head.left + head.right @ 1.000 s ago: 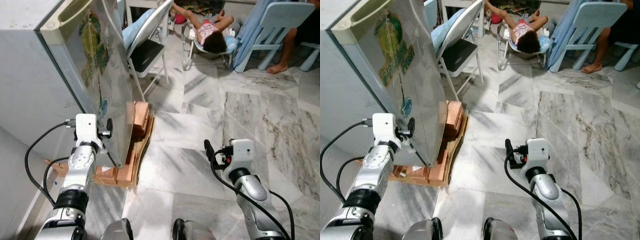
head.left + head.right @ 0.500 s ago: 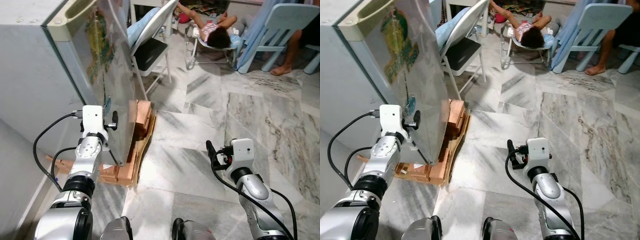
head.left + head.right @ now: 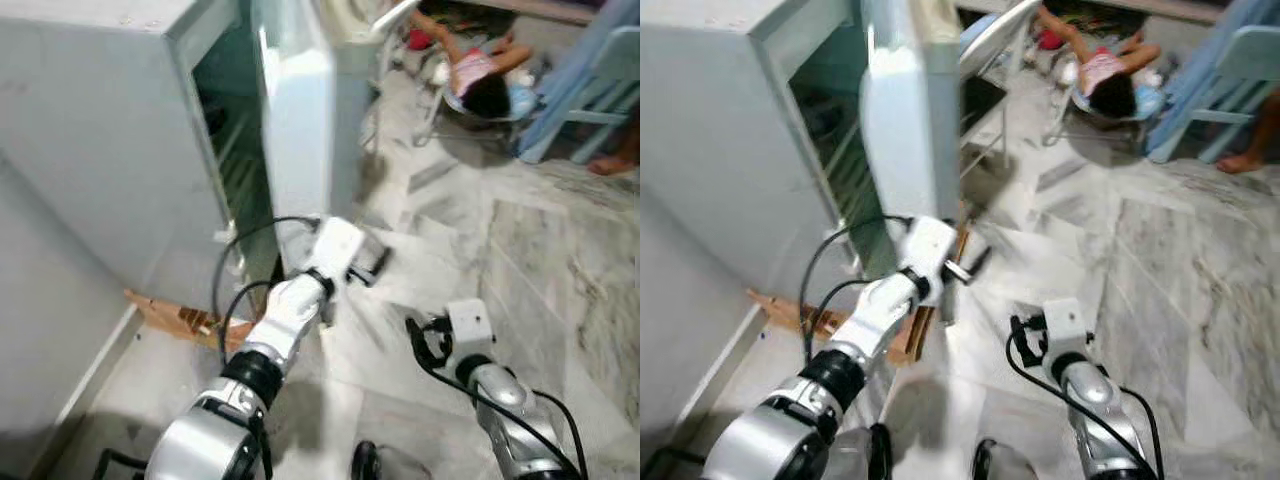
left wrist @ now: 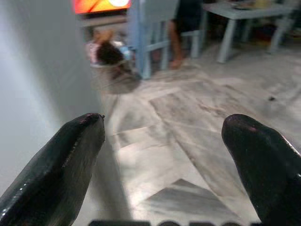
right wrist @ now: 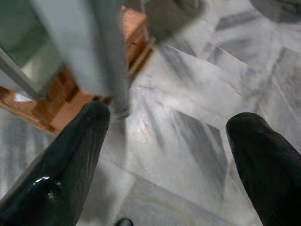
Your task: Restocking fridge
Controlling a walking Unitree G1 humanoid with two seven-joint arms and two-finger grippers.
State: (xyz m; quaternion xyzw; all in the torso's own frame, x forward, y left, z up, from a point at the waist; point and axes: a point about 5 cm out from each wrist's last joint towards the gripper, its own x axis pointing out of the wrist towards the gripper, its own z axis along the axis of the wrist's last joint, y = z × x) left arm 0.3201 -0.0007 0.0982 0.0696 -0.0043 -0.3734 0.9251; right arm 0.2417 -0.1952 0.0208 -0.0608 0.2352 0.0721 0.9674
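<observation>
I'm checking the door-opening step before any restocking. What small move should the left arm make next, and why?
Probably push the fridge door a little wider. The door stands only partly open, the shelves showing through a narrow gap, and the left gripper sits by the door's lower edge with its fingers open and empty. The right gripper hangs low over the marble floor.

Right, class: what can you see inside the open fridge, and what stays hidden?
Inside the fridge, wire shelves show in a dark interior; no food can be made out. The open door and the left gripper cover the lower part.
</observation>
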